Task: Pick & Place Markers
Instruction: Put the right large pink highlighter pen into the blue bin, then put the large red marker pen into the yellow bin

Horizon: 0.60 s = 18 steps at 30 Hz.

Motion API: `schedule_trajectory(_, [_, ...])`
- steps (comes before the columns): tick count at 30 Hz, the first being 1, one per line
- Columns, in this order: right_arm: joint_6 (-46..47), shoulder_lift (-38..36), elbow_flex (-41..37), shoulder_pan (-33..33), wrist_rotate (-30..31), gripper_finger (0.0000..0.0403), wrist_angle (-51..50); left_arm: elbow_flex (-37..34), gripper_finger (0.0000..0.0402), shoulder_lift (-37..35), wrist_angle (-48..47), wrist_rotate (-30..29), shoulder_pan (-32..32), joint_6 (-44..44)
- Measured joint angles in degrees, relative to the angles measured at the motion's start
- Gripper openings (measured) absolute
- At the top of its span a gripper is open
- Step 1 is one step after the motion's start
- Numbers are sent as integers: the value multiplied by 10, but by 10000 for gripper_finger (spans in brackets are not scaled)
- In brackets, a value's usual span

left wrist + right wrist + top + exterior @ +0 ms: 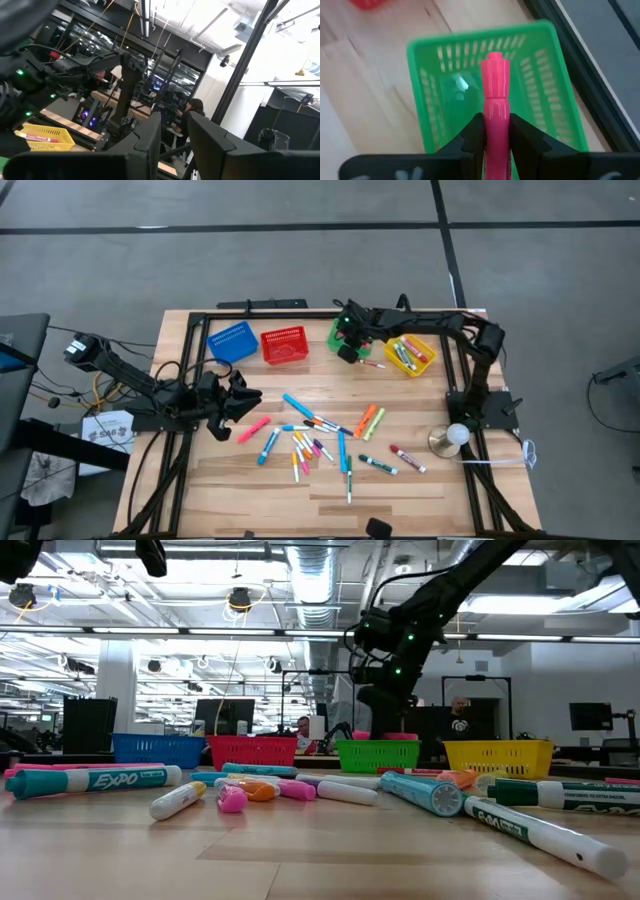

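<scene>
Pink marker (494, 95), clenched mid-barrel in right hand (494, 131) over green basket (435, 55): light, stiff, slick; grip the barrel. Left hand (240, 402) empty, fingers slightly parted.

Lab: monitors (222, 716), exposed ceiling ducts (310, 570)

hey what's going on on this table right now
A two-armed robot is sorting markers into small baskets. The right gripper is shut on a pink marker and holds it over the green basket at the table's far side. The yellow basket already holds a few markers, while the blue basket and red basket look empty. Many loose markers lie mid-table. The left gripper waits beside them, holding nothing.
</scene>
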Motion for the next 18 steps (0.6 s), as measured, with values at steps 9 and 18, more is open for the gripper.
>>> schedule_trajectory(9, [-16,8,28,2,0,92,-10,0,97,0,0,0,0,0])
schedule_trajectory(18, [-14,8,34,3,1,171,-26,0,97,0,0,0,0,0])
